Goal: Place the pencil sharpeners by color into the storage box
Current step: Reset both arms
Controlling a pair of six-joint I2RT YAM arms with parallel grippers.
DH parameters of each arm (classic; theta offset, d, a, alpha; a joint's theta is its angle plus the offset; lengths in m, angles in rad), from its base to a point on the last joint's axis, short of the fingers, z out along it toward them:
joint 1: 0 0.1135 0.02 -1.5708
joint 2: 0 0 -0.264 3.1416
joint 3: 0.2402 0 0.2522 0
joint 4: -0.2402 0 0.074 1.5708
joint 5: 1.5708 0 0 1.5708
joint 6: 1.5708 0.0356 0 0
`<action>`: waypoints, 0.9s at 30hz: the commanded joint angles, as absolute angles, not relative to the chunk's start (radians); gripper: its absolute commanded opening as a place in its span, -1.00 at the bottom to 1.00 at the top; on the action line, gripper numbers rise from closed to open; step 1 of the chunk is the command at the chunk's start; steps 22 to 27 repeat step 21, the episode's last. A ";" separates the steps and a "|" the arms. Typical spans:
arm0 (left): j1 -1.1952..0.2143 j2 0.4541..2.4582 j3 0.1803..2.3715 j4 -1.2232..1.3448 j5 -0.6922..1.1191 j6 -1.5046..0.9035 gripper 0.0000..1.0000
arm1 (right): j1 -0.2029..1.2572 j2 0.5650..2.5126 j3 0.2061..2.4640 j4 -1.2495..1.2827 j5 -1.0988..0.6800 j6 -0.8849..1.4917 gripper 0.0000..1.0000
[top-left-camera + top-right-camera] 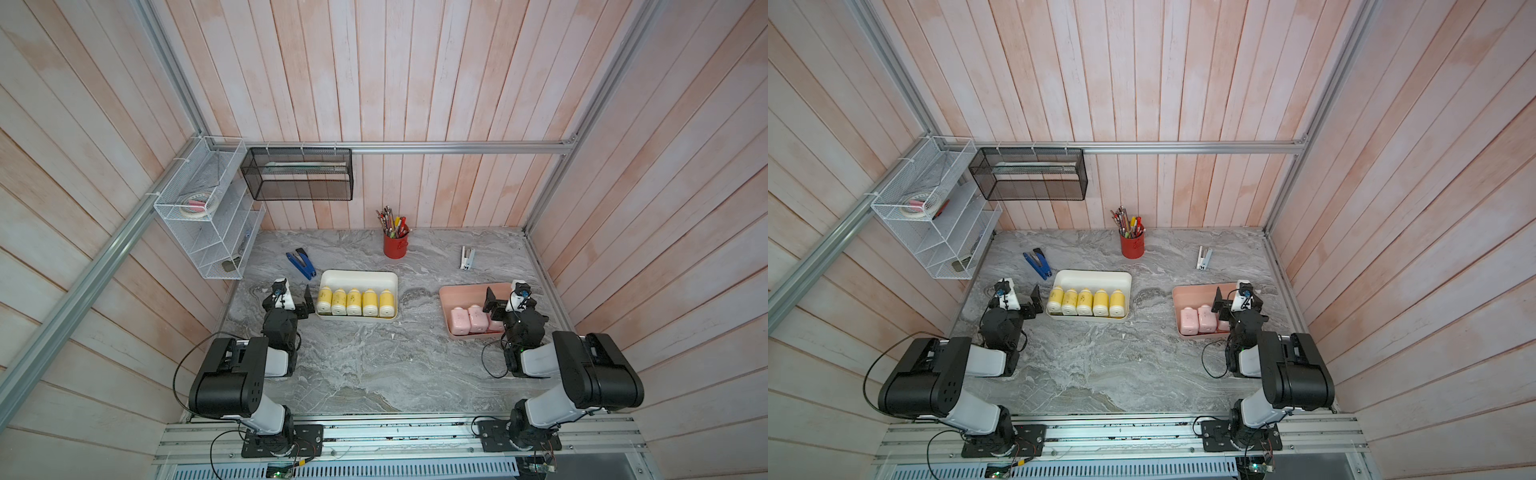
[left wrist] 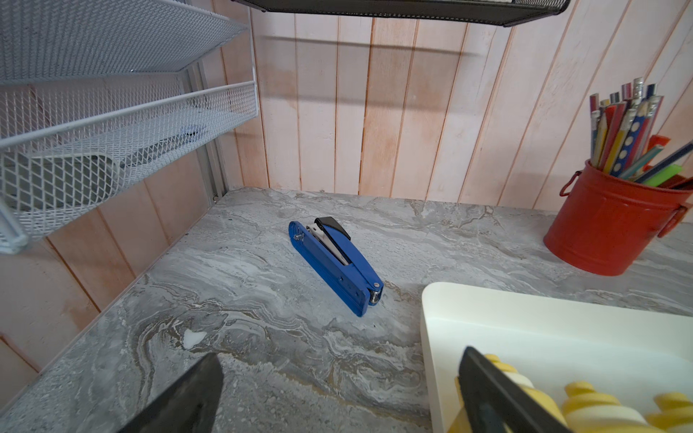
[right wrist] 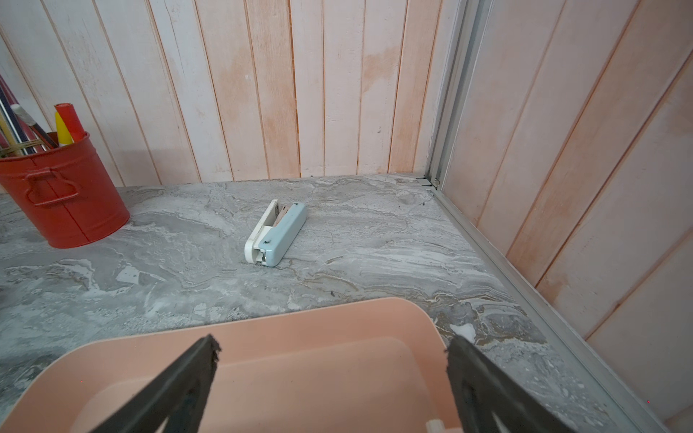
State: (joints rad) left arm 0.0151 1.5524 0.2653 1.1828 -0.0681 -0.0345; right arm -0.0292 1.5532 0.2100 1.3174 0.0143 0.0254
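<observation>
The yellow sharpeners [image 1: 354, 302] sit rowed in the cream tray [image 1: 357, 275] at three o'clock of the left gripper [image 2: 339, 356], the pink sharpeners [image 1: 467, 319] in the pink tray [image 1: 459, 291] (partly hidden under the right gripper [image 3: 333, 343]), so both spread, empty claws should lift straight up before retreating toward six o'clock.

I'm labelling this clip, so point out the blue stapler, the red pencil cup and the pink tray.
blue stapler [image 2: 333, 270]: left wrist view, middle of its blue side.
red pencil cup [image 1: 395, 246]: in a top view, its red outer wall.
pink tray [image 3: 300, 326]: right wrist view, its bare far wall.
</observation>
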 commanded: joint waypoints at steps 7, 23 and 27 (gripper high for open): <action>0.022 1.561 0.256 1.203 -0.086 -0.043 0.99 | -0.036 1.563 0.212 1.341 0.031 0.032 0.96; 0.017 1.563 0.267 1.185 -0.056 -0.026 0.99 | -0.036 1.564 0.210 1.341 0.032 0.033 0.96; 0.017 1.563 0.267 1.185 -0.056 -0.026 0.99 | -0.036 1.564 0.210 1.341 0.032 0.033 0.96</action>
